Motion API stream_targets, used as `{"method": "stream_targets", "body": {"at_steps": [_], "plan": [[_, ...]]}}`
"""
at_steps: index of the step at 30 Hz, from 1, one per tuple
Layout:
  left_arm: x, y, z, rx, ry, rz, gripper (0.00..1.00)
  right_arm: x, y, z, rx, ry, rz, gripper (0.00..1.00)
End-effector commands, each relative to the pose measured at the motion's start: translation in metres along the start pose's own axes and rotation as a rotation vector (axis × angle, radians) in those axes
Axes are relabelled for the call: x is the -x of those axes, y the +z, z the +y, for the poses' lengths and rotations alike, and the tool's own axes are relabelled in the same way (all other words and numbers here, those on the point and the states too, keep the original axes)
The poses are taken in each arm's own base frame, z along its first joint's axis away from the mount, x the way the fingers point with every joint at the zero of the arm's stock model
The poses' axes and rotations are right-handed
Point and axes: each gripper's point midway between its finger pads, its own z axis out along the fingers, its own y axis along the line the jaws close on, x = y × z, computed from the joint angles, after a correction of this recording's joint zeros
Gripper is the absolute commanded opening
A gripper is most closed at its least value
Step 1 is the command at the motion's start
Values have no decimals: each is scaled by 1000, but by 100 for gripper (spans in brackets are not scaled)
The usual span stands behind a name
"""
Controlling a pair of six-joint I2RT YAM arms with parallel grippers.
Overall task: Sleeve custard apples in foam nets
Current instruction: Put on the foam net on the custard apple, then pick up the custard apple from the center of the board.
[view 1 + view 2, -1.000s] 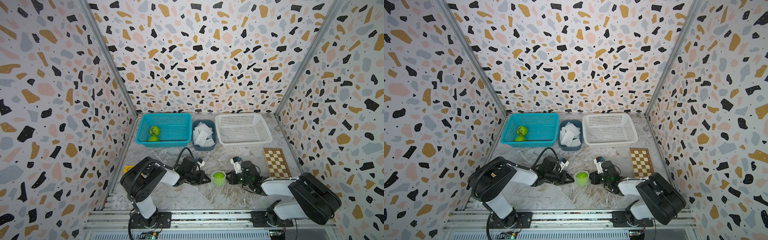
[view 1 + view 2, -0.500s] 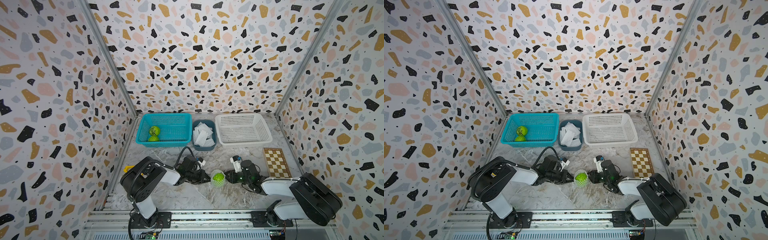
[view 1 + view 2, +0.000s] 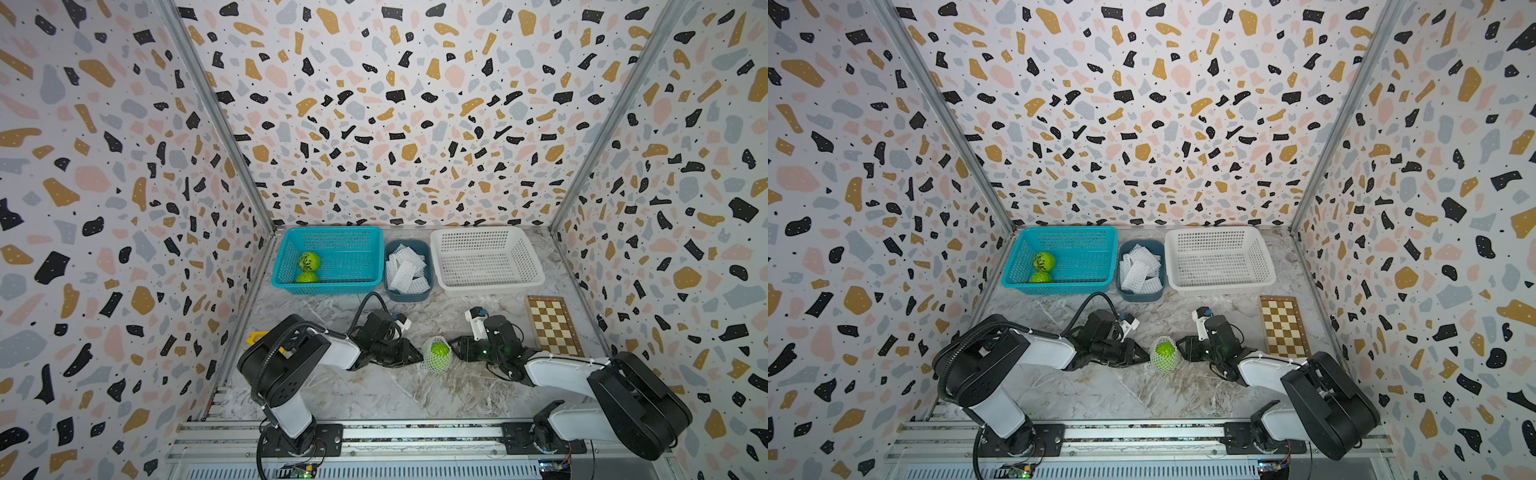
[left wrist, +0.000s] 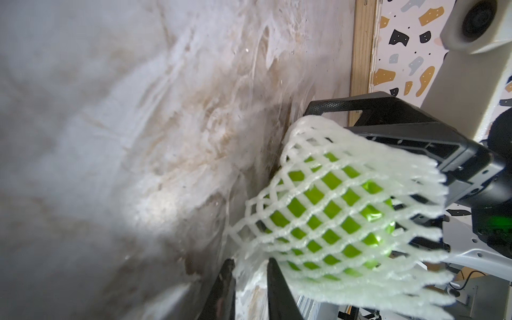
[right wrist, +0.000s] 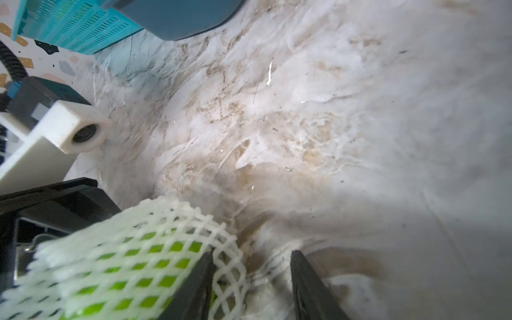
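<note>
Custard apple point(image 3: 440, 348), bright green, sits on the marble worktop point(image 3: 374, 388) inside a white foam net point(image 3: 433, 366), between the two hands. The left hand point(image 4: 249, 260) is narrow, with the net's frayed rim between its fingers point(image 4: 277, 288); it seems to pinch the rim, though the wrist view is blurred there. The right hand point(image 5: 252, 253) is only a little open, one finger against the mesh, holding nothing. Two more custard apples point(image 3: 308, 261) lie in the teal basket point(image 3: 332, 286) at the back, beside a blue tub point(image 3: 407, 294) of spare nets point(image 3: 405, 266).
</note>
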Motion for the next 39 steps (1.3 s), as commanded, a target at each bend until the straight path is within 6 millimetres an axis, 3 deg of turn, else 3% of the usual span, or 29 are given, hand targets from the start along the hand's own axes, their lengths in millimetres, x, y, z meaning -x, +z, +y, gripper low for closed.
{"method": "stream_targets", "body": {"at_steps": [1,10,17,23,31,39], "plan": [[7,-2,-12,-13,44,-22,21,-2,-4,-9,-62,-3,26,50],[4,-8,-8,9,42,-33,26,6,-17,-12,-102,-14,4,58],[0,-16,-4,45,34,-54,32,19,-31,-3,-118,-58,-6,67],[-1,-35,0,108,32,-121,42,27,-41,24,-97,-143,17,84],[-2,-70,-1,201,62,-218,58,30,-46,65,-54,-234,68,86],[-6,-98,-4,213,56,-325,73,9,-32,89,-56,-289,211,88]]}}
